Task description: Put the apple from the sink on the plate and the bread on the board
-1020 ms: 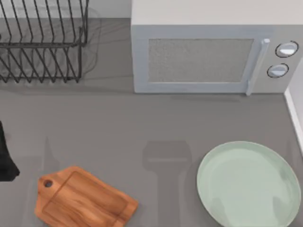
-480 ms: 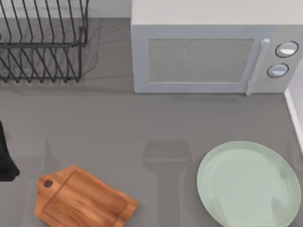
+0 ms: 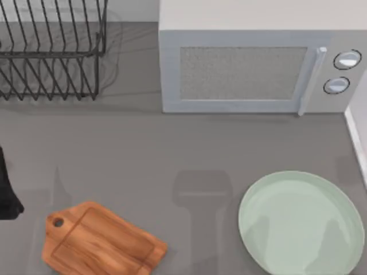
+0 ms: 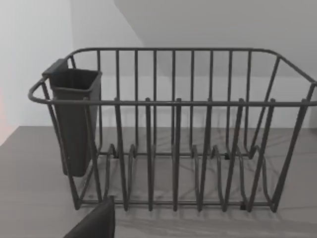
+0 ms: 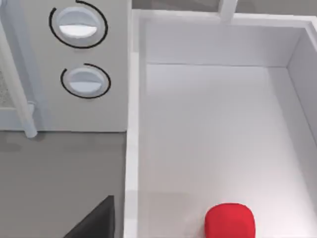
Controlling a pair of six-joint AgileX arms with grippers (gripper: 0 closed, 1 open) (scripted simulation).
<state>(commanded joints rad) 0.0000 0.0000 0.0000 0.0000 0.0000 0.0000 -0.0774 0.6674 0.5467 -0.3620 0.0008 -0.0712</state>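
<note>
The red apple (image 5: 230, 221) lies on the floor of the white sink (image 5: 213, 124), seen from above in the right wrist view; a dark part of my right gripper (image 5: 94, 223) shows over the counter beside the sink's rim. The pale green plate (image 3: 298, 223) sits bare at the front right of the counter. At the front left lies the wooden board (image 3: 100, 240), also bare, its handle end pointing left. The bread is out of view. My left arm (image 3: 6, 195) shows as a black shape at the left edge, and the left gripper (image 4: 94, 223) faces the dish rack.
A black wire dish rack (image 3: 51, 51) with a dark cutlery cup (image 4: 74, 119) stands at the back left. A grey microwave (image 3: 252, 63) fills the back middle and right, door closed. The sink's white rim (image 3: 358, 137) runs along the right edge.
Faint shadows on the plate and near the sink's rim have shifted a little. The board, plate and left arm have not moved.
</note>
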